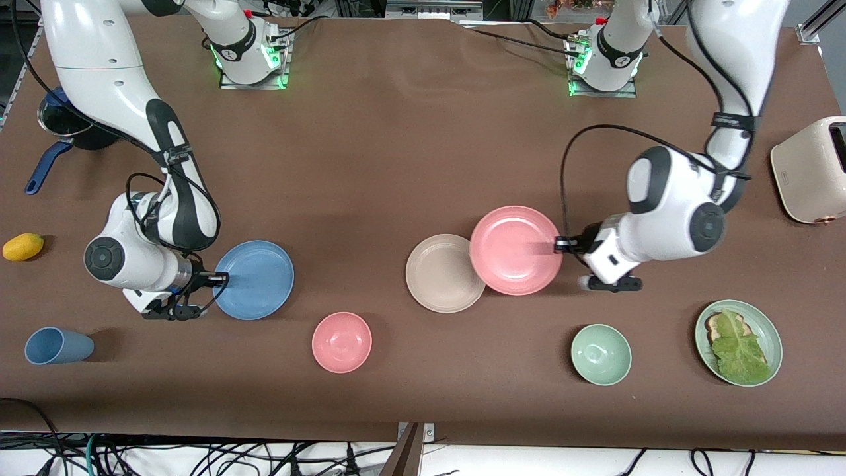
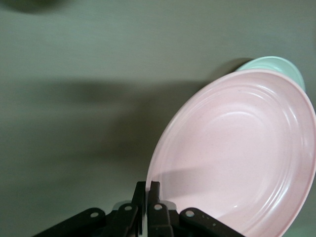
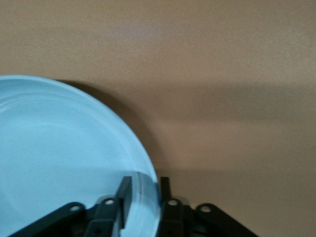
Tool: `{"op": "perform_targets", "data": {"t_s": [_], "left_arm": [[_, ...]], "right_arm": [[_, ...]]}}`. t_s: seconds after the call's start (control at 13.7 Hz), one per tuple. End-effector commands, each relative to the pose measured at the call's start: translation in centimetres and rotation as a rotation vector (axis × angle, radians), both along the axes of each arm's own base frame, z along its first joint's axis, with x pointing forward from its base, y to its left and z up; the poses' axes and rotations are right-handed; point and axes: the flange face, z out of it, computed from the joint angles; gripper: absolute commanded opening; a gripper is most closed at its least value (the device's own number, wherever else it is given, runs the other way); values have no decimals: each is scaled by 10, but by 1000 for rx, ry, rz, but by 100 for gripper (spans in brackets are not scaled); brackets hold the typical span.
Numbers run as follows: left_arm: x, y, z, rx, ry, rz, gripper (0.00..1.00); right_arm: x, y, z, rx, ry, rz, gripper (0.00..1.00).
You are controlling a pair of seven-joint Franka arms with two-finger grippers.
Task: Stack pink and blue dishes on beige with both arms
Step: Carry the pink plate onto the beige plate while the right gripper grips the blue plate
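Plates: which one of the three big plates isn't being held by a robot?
The beige plate. No gripper touches it; the pink plate overlaps its rim.

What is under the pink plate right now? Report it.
The pink plate, pinched at its rim by the left gripper, overlaps the beige plate's edge. The overlapped strip of beige rim is hidden; the rest sits over brown table.

No readable text in any view.

The toaster (image 1: 811,173) at the left arm's end of the counter carries a small dark mark on its side, too small to read; the plates, bowls, cup and arms show no legible lettering.
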Motion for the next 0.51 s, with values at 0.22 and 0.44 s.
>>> {"op": "perform_targets", "data": {"t_s": [0.22,0.44], "left_arm": [[-15,-113,-47,13,-34,139,0],[-24,-141,-71,16,-57,161,0]], "right_arm": [[2,-1,11,21,-21,13,0],[15,6,54,28,-35,42,0]]}}
